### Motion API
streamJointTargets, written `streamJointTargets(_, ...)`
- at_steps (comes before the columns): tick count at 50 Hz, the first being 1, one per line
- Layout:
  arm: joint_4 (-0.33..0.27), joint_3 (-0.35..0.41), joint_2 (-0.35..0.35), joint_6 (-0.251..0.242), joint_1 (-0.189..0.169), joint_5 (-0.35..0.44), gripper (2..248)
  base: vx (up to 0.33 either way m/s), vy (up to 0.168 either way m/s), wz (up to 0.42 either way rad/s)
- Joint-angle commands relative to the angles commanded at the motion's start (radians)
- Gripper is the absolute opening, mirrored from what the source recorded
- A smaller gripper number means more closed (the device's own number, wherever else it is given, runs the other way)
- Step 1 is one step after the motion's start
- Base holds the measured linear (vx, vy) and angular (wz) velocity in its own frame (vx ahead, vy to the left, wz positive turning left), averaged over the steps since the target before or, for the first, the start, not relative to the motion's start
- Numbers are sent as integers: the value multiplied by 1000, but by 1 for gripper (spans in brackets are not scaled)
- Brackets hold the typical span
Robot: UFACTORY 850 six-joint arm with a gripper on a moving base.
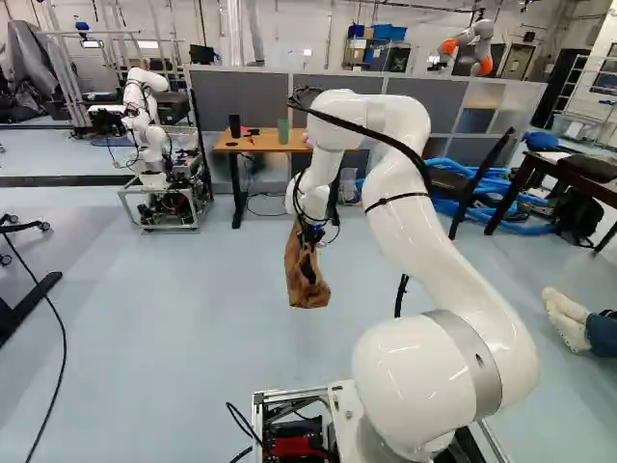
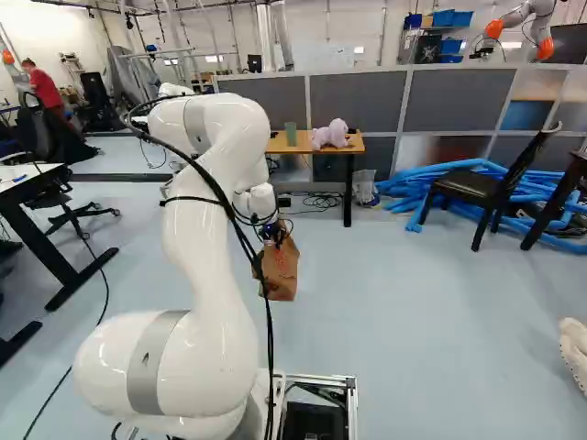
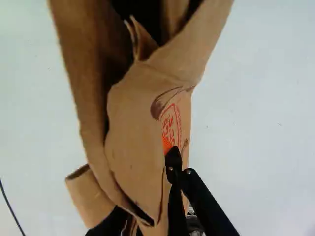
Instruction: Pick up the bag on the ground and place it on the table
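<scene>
Arm (image 1: 415, 203) rises off the base frame (image 2: 321, 379), reaching ahead and down. Gripper (image 1: 308, 270) is closed on the brown paper bag (image 3: 135, 118), one side wall pinched between its fingers. Wrist view: bag mouth gapes ahead of and beside the fingers, paper creased and folded, red print near the visible fingertip (image 3: 173, 155). Bag is upright, slightly tilted, over the floor (image 1: 193, 318), short of the table; its bottom hangs clear of the floor. Black chair (image 2: 472, 188) at the right of the right base view, blue tubes (image 2: 413, 188) heaped behind it. Table (image 1: 265, 143) is beyond the bag, wooden top, bearing a black cylinder (image 1: 234, 125), green cup (image 2: 291, 135) and pink plush (image 2: 332, 135). Another robot (image 1: 145, 125) on a wheeled frame, left of the table. Grey dividers (image 2: 358, 101) behind; blue bins (image 2: 449, 18) farther back.
</scene>
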Motion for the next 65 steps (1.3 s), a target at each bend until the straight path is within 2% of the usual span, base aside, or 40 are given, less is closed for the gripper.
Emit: streamJointTargets(65, 0, -122, 87, 0, -14, -323, 21, 0, 0, 0)
